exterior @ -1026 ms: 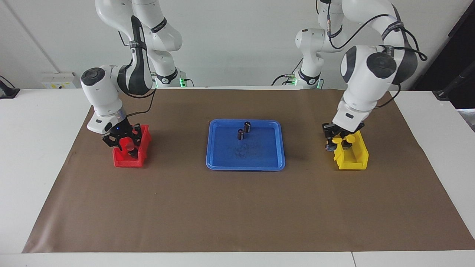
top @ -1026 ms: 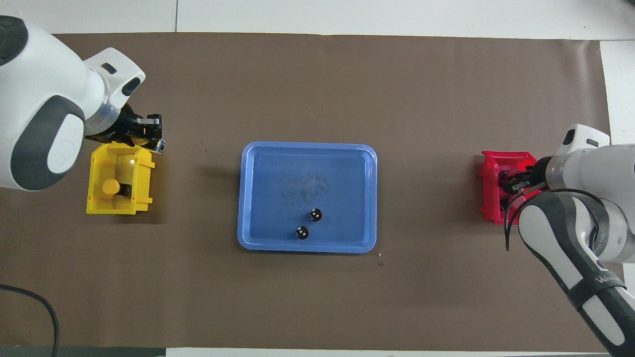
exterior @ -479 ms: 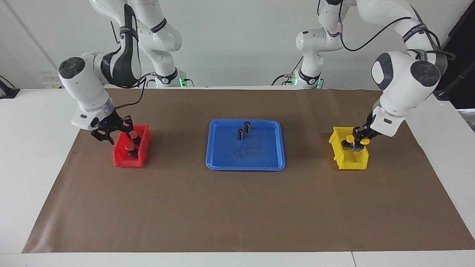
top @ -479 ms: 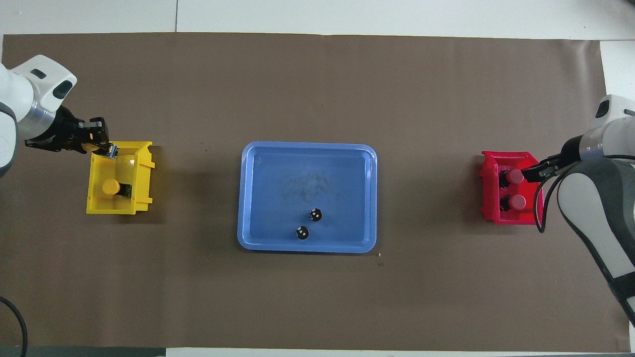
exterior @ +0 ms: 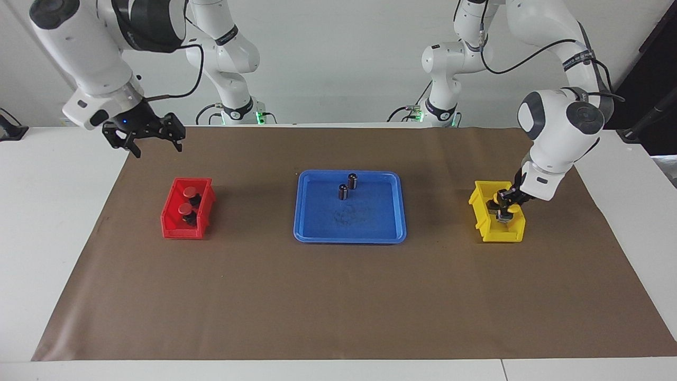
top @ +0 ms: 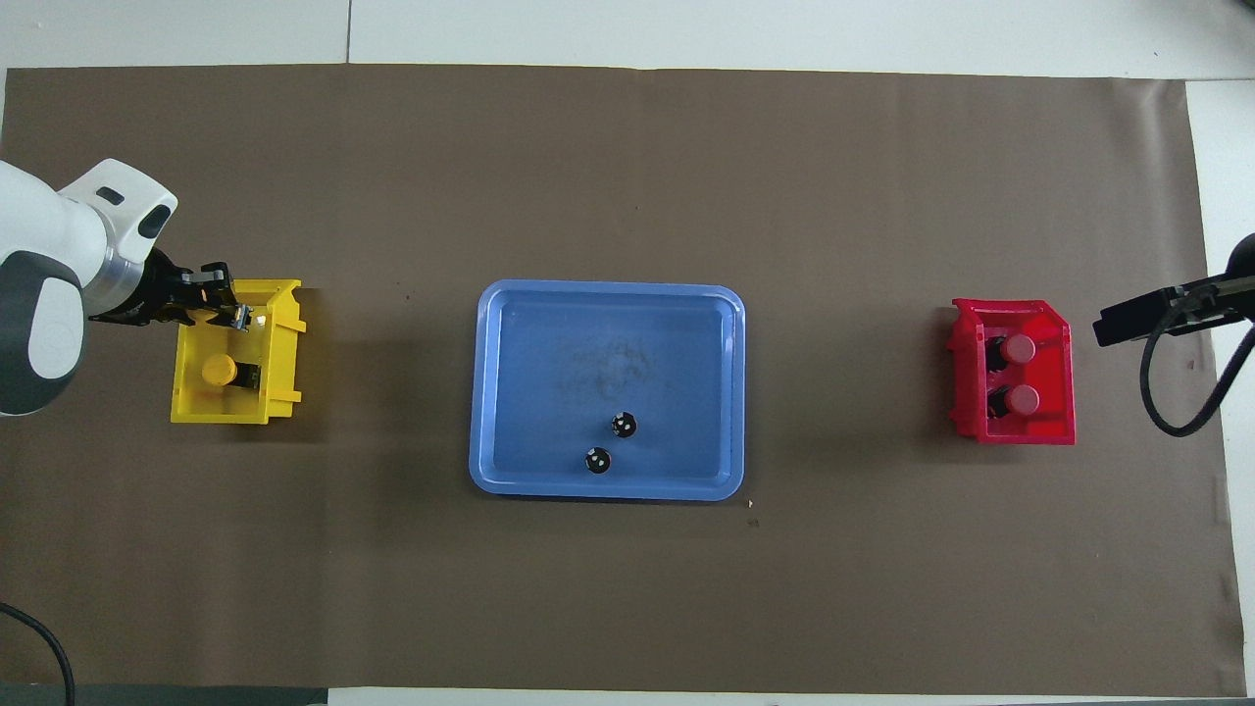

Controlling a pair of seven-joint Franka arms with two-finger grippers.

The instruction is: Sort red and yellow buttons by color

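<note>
Two red buttons (exterior: 186,200) sit sorted in the red bin (exterior: 170,225); the empty right gripper (exterior: 144,138) hangs wide above the mat; the left gripper (exterior: 506,207), clamped on a yellow button (exterior: 499,198), lowers it into the yellow bin (exterior: 478,211) beside its twin (top: 219,370).

Left gripper (exterior: 509,205) blocks the second yellow button in the yellow bin (exterior: 484,219); grip contact unreadable. Right arm mostly cut off at the overhead view's edge. Red buttons (top: 1020,347) show their black bases.
</note>
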